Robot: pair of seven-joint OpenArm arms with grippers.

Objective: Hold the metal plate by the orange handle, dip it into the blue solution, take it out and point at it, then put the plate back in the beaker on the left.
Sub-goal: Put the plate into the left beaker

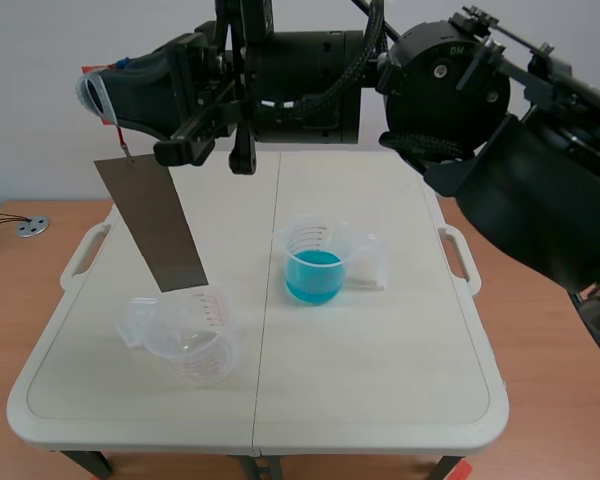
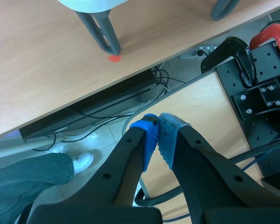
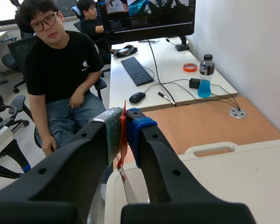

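orange handle (image 3: 123, 135) between right fingers (image 3: 140, 134), plate (image 1: 150, 222) dangling

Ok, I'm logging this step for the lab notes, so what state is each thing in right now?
Metal plate: hanging tilted in the air, in neither beaker.
Right gripper: shut on the orange handle.
Left gripper: shut, holding nothing.
Left beaker: upright, empty.
Right beaker: upright, partly filled with blue liquid.
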